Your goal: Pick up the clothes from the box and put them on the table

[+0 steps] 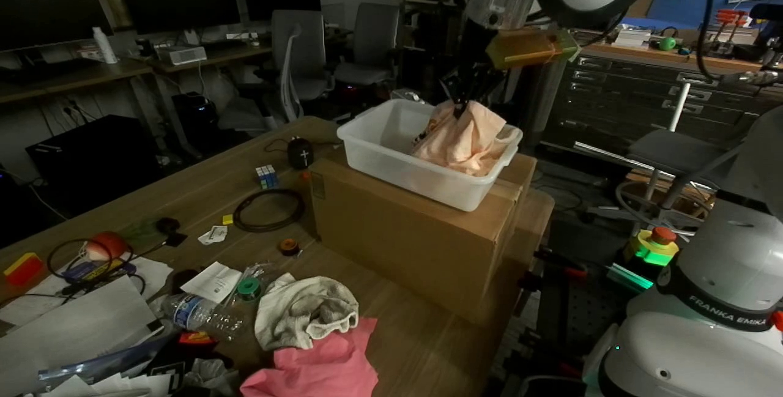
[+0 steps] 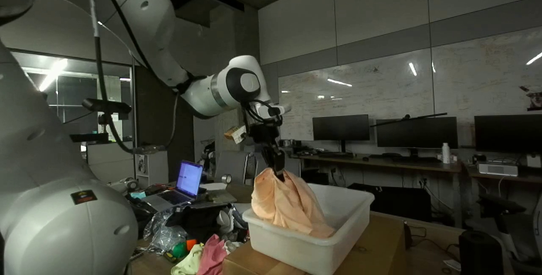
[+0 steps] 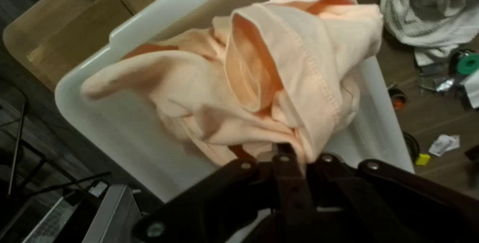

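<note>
Peach cloth (image 1: 468, 140) bunches up from inside the white tub, the box (image 1: 404, 172); its lower folds still lie within the walls. My gripper (image 1: 460, 109) points down above the tub, shut on a pinched fold at the top of this garment. In the wrist view the peach cloth (image 3: 318, 59) spreads out from the fingertips, which are partly covered by it. On the wooden table (image 1: 422, 354) lie a whitish garment (image 1: 306, 311) and a pink one (image 1: 324, 366). A yellow-green garment (image 2: 189, 262) shows beside the pink in an exterior view.
The tub rests on a brown cardboard carton (image 1: 397, 238) standing on the table. Around the garments lie a plastic bottle (image 1: 205, 316), papers (image 1: 214, 281) and a green tape roll (image 1: 248, 287). Farther back are a cable coil (image 1: 269, 210), a puzzle cube (image 1: 267, 177) and a black round object (image 1: 300, 153).
</note>
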`<move>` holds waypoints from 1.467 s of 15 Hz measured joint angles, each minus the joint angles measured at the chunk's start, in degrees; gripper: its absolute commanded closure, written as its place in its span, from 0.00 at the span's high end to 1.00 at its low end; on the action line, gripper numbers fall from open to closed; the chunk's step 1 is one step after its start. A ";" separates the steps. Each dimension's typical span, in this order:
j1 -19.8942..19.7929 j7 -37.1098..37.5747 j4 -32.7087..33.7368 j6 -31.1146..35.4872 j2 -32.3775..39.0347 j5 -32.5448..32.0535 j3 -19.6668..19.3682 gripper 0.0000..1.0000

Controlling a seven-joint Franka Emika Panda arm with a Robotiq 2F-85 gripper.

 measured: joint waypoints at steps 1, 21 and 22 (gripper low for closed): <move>0.02 0.42 0.33 -0.10 -2.29 0.08 0.88 0.02; 8.75 -1.41 23.46 -13.30 -1.35 3.54 15.56 0.02; 9.30 -2.14 25.46 -14.28 0.79 3.52 16.29 0.02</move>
